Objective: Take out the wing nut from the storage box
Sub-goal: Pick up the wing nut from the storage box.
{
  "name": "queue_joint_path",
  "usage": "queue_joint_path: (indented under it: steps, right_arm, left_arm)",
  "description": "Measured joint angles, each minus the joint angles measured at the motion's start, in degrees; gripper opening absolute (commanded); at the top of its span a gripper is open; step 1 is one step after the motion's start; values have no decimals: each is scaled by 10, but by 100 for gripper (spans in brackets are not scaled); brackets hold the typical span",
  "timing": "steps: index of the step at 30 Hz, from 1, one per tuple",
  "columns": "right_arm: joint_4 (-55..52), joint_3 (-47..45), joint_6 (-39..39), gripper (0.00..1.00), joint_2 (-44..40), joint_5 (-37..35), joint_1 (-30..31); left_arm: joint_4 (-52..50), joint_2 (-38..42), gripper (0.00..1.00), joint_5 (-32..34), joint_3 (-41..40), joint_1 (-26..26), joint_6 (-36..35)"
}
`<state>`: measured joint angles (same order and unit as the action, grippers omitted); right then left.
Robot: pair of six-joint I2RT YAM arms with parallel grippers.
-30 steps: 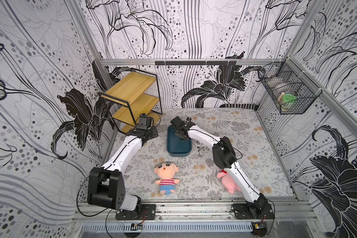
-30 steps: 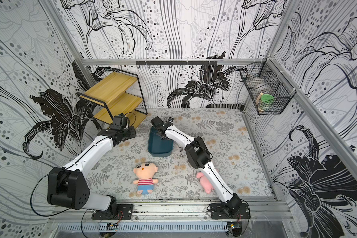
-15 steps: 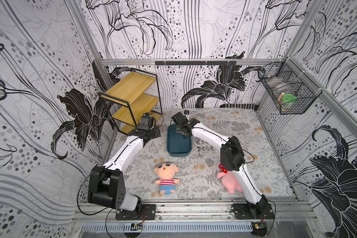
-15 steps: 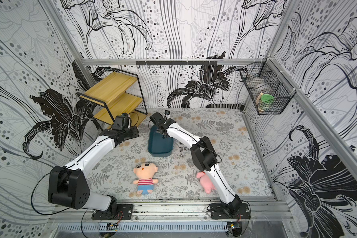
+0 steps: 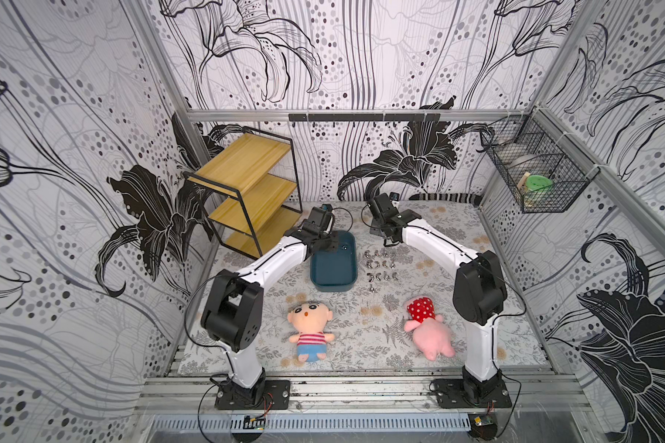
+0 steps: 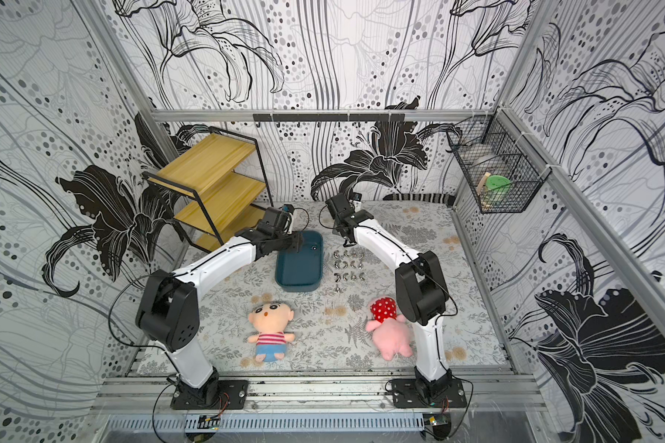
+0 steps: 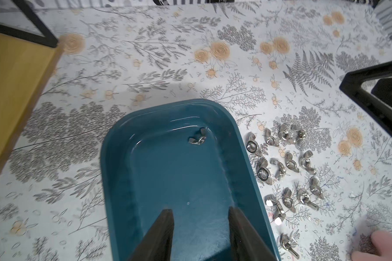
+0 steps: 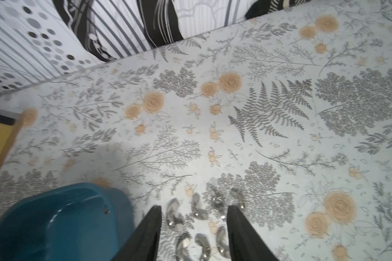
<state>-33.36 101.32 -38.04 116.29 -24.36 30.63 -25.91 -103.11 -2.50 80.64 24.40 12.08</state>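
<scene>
The dark teal storage box (image 5: 334, 270) (image 6: 299, 268) lies in the middle of the table. One silver wing nut (image 7: 197, 139) (image 6: 314, 248) rests on the box floor near its far right corner. My left gripper (image 7: 200, 214) (image 5: 328, 244) hangs over the far part of the box, open, nothing between its fingers. My right gripper (image 8: 194, 210) (image 5: 387, 239) is open too, just right of the box's far end. It hovers above several wing nuts (image 8: 197, 214) (image 5: 381, 264) laid in rows on the table.
A yellow wooden shelf (image 5: 248, 191) stands at the back left, close to my left arm. A boy doll (image 5: 310, 330) and a pink plush (image 5: 429, 331) lie near the front. A black wire basket (image 5: 534, 176) hangs on the right wall.
My right gripper has swung from above the box's far end to the right, over the nuts on the table. My left gripper has moved right, in over the box.
</scene>
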Motion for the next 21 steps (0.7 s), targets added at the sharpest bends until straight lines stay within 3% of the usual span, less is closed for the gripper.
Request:
queue_joint_path:
  steps: [11,21]
  right_arm:
    - [10,-55,28,53,-49,34,-31]
    - [18,-78,34,53,-58,49,-78]
  left_arm:
    - [8,-157,46,1,115,12,-43]
    - [15,-209,44,2,152,13,-54]
